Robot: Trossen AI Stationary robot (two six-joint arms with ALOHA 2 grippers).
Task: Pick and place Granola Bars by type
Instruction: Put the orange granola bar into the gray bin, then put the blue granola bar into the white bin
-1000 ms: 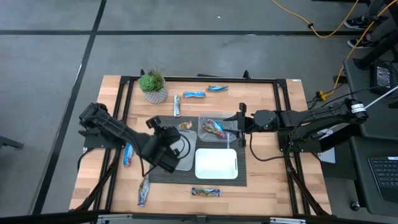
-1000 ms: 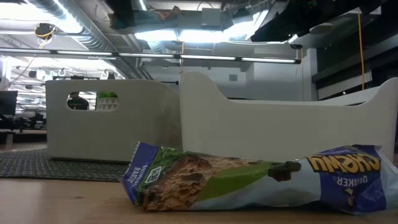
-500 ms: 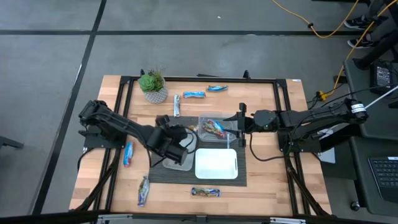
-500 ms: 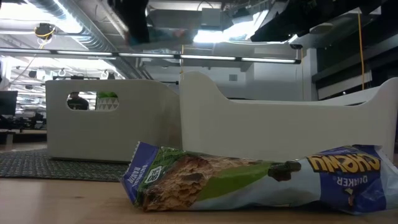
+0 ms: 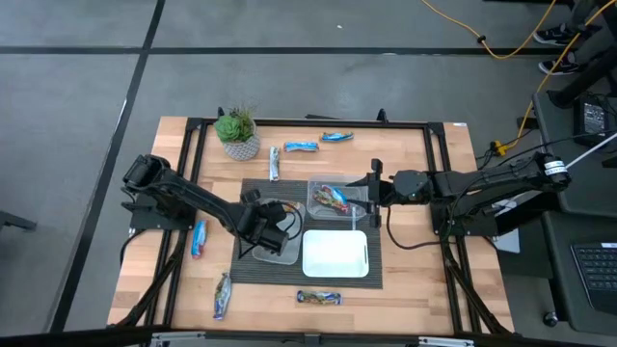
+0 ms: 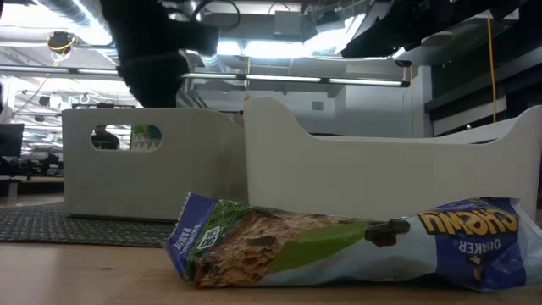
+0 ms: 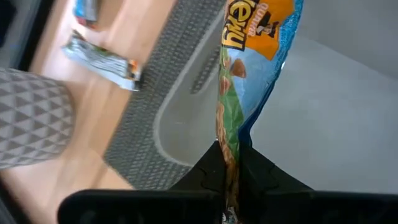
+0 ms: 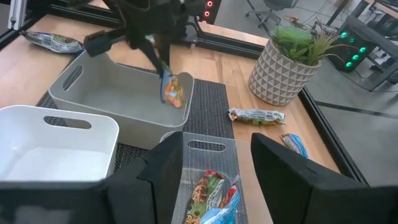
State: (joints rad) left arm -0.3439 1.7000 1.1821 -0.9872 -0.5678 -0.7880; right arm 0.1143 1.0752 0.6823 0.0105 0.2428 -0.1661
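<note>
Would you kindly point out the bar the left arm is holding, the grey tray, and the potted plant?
held granola bar [image 8: 172, 90], right wrist view, on its orange wrapper end.
grey tray [image 8: 84, 84], right wrist view, on its near wall.
potted plant [image 5: 238, 133], high view, on its green leaves.

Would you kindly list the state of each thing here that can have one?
Left pincer: shut on the orange-labelled bar, above the grey tray.
Orange-labelled bar: held, hanging by one end.
Right pincer: open, empty, at the clear tray.
Grey tray: upright, looks empty.
Clear tray: holds bars.
White tray: empty.
Front-edge bar: lying flat, sealed.
</note>
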